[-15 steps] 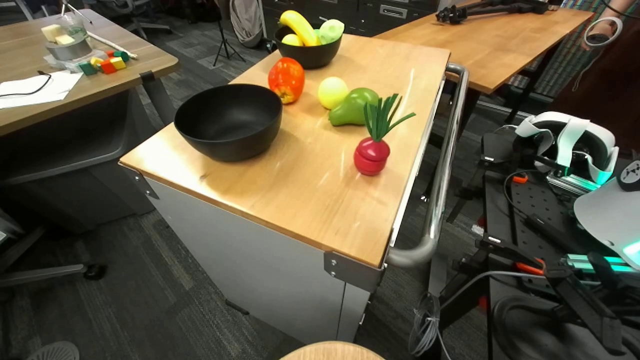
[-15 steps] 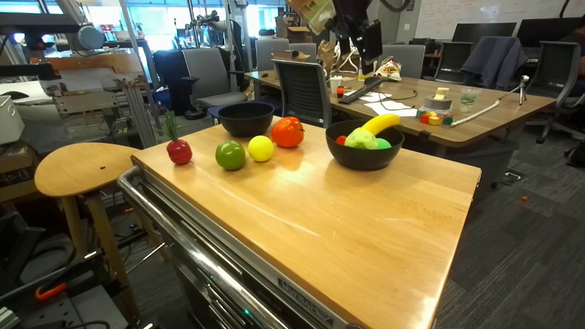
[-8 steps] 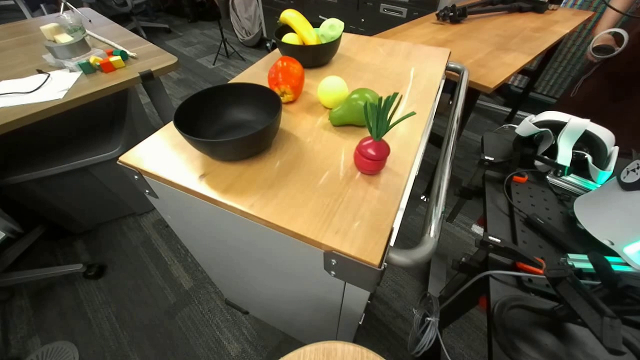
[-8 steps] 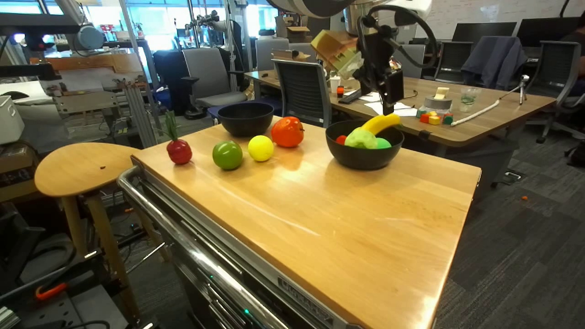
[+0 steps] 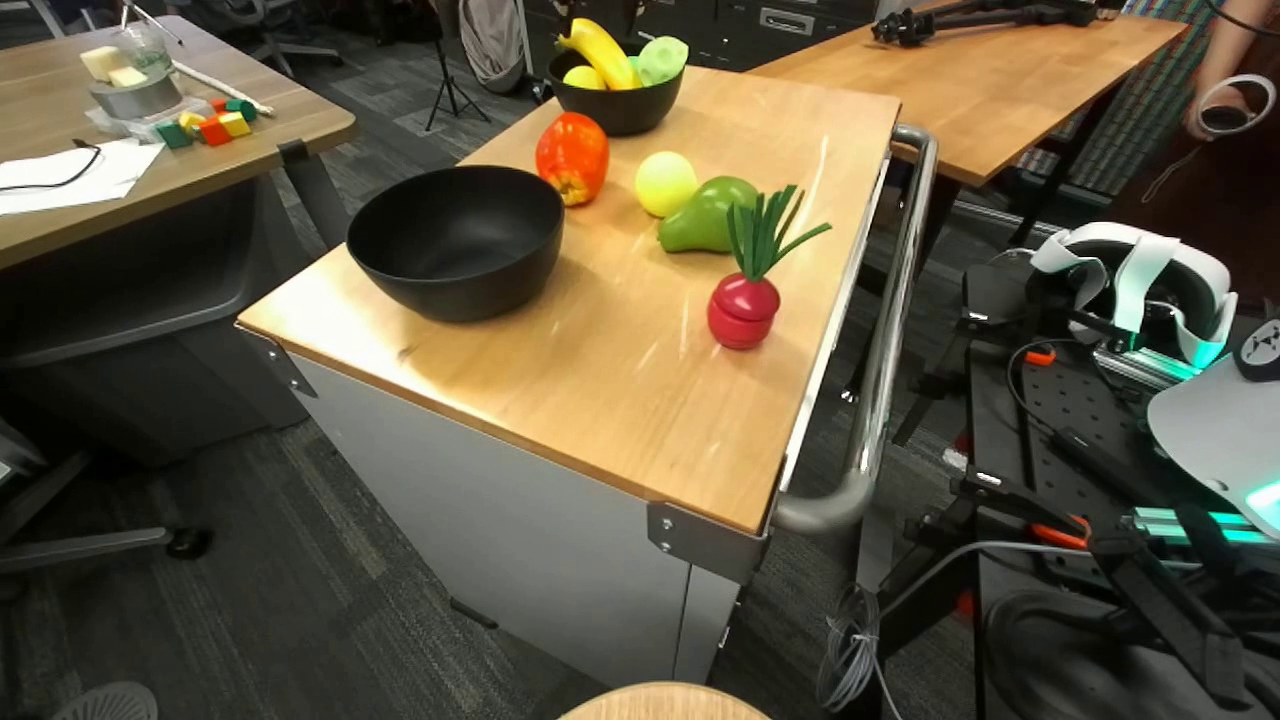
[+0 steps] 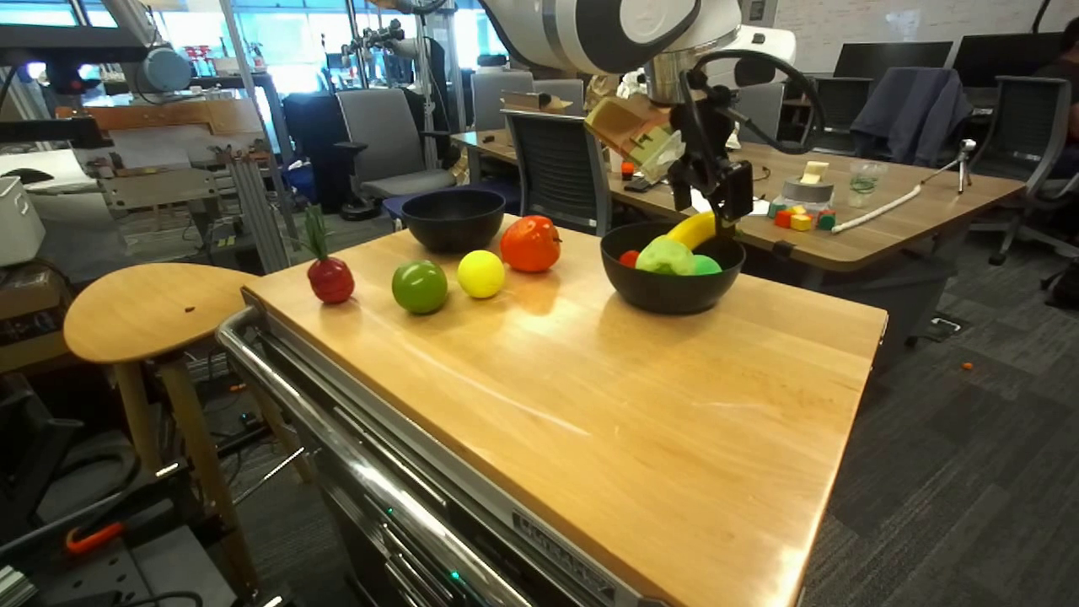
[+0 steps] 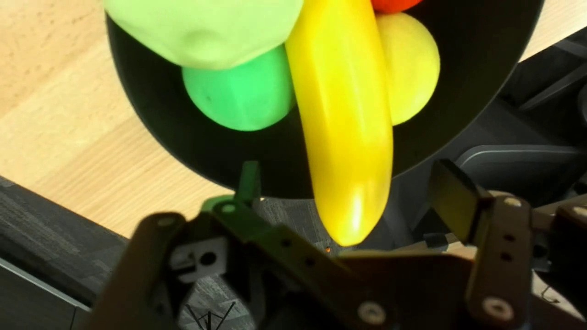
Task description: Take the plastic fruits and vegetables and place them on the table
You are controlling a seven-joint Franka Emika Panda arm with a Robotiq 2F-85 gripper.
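My gripper [image 7: 351,190] is open, one finger on each side of the free end of the yellow banana [image 7: 344,114], with gaps left and right. That end sticks out over the rim of a black bowl [image 6: 666,295]. Sharing the bowl are a pale green piece [image 7: 211,32], a green piece [image 7: 243,94], a yellow piece [image 7: 410,68] and a red piece [image 7: 394,4], partly cut off. On the table [image 6: 674,438] stand a red radish [image 5: 743,310] with green leaves, a green pear-shaped piece [image 5: 710,215], a yellow ball [image 5: 666,185] and an orange-red piece [image 5: 573,160].
A second black bowl [image 5: 458,245] sits near a table corner, beside the orange-red piece. A metal bar [image 5: 895,330] runs along one table side. Behind the filled bowl is a desk [image 6: 893,228] with blocks and tape. A wooden stool [image 6: 152,312] stands close by.
The gripper has come down and to the right in an exterior view, from high above the far side to the banana's end at the bowl. The other pieces look about the same.
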